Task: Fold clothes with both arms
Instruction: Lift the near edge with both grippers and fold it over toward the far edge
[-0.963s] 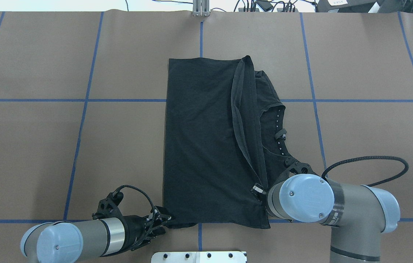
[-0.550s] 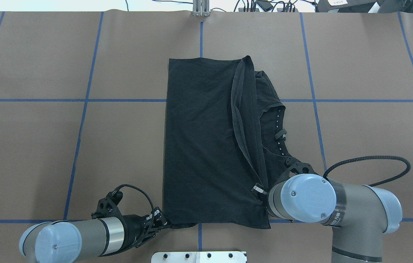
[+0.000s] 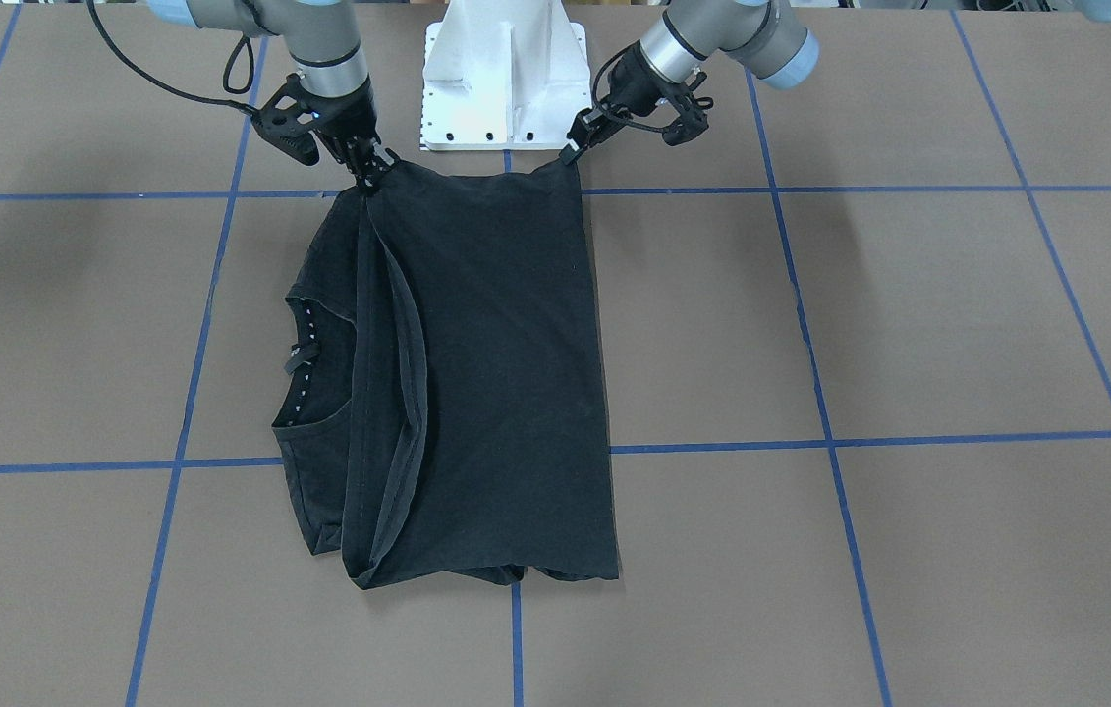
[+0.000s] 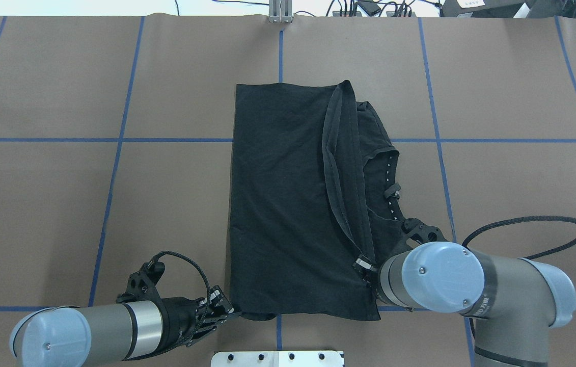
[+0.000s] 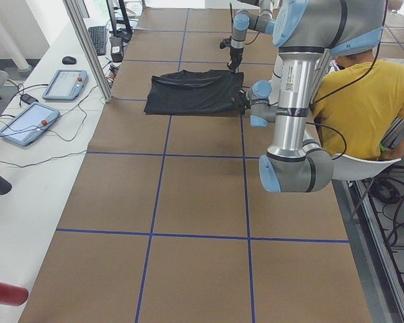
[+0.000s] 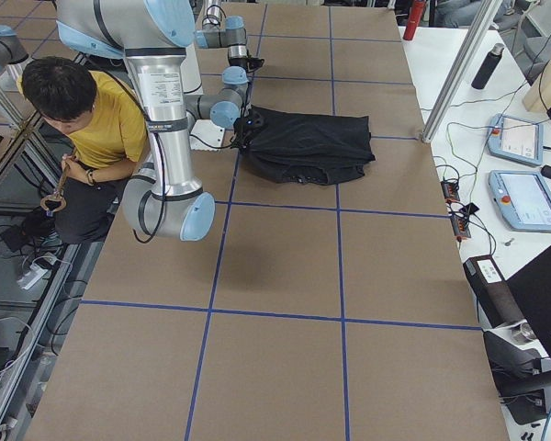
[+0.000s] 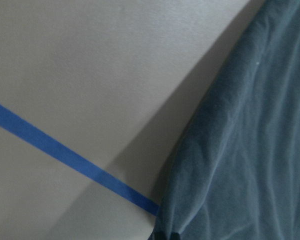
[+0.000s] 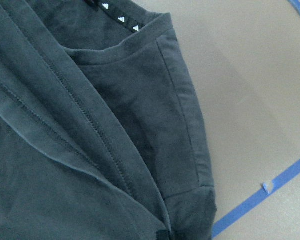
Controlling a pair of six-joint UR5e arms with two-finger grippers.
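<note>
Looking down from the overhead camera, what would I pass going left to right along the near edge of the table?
You'd pass the left arm → left gripper → black T-shirt → right arm. The right gripper sits over the shirt, so it's left out.

The left arm (image 4: 135,323) was bent at the wrist, with its last link sloping steeply down to the left tool (image 4: 234,311). That tool's two fingers were pinched together on a corner of the T-shirt (image 4: 282,204), the tips slanting downward ahead of the wrist. The right arm (image 4: 506,285) was bent sharply at the elbow, and its last link stood almost upright directly above the right tool (image 3: 370,179). That tool pointed steeply down with a slight tilt, its fingers likewise closed on another corner of the same garment.
</note>
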